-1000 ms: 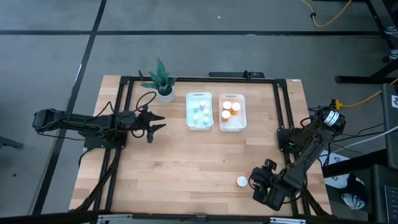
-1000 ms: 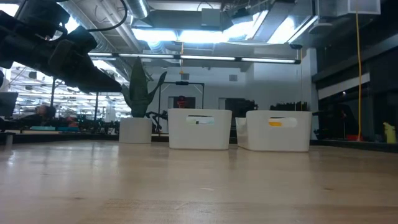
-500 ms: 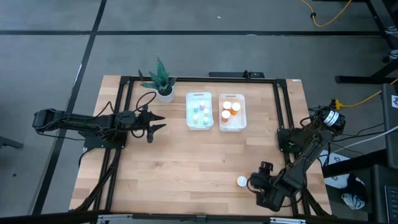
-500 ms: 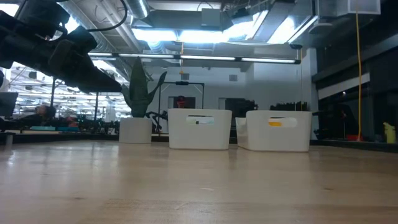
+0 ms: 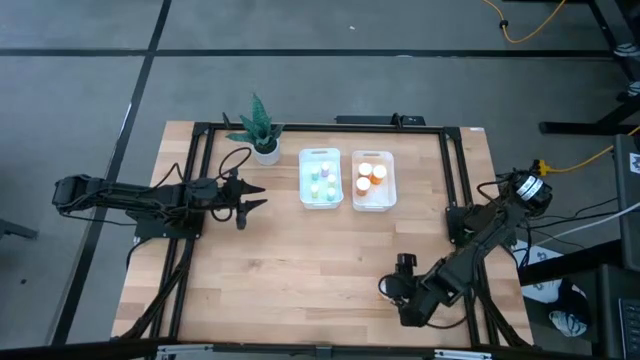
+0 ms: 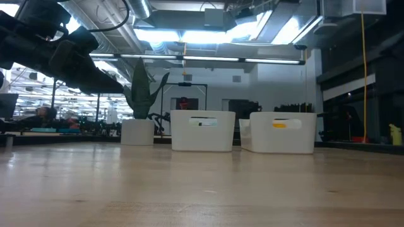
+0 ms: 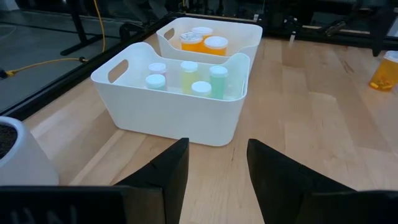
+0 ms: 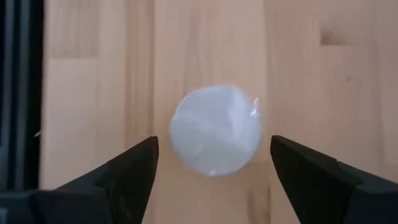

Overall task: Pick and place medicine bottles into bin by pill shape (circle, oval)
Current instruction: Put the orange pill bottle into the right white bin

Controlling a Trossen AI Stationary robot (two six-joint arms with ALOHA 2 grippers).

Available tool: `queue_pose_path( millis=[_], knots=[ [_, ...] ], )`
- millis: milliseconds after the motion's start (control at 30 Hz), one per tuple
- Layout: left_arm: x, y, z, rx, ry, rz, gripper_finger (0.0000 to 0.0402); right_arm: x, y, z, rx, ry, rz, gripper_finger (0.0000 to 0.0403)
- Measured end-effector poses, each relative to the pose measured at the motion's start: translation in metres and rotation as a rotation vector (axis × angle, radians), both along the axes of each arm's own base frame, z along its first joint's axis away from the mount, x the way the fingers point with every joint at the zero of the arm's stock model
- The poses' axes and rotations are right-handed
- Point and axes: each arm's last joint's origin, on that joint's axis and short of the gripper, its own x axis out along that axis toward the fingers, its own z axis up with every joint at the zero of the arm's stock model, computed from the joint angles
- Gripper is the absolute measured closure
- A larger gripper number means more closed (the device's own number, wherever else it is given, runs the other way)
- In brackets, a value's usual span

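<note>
One amber bottle with a white cap (image 8: 216, 130) stands upright on the table near the near right edge; it also shows in the left wrist view (image 7: 380, 70). My right gripper (image 8: 214, 149) is open above it, pointing down, with one finger on each side of the cap and a gap on both sides. In the high view my right gripper (image 5: 393, 286) hides part of the bottle. The left bin (image 5: 320, 178) holds several pale green and pink bottles, and the right bin (image 5: 373, 181) holds amber ones. My left gripper (image 5: 250, 197) is open and empty, left of the bins.
A white-potted green plant (image 5: 262, 133) stands at the far left of the bins. A black frame (image 5: 455, 190) runs around the table. Bare wood lies between the bins and the near edge.
My right gripper has moved toward the table's left edge and now stands over the lone bottle, covering part of it in the high view. The bottle has stayed where it was.
</note>
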Motion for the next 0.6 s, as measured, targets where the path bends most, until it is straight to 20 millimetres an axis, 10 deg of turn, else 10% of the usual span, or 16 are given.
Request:
queue_pose_path(
  millis=[600],
  knots=[
    [0.0, 0.0, 0.0, 0.0, 0.0, 0.0, 0.0246, 0.02, -0.007, -0.016, 0.001, 0.039, 0.0, 0.0092]
  ],
)
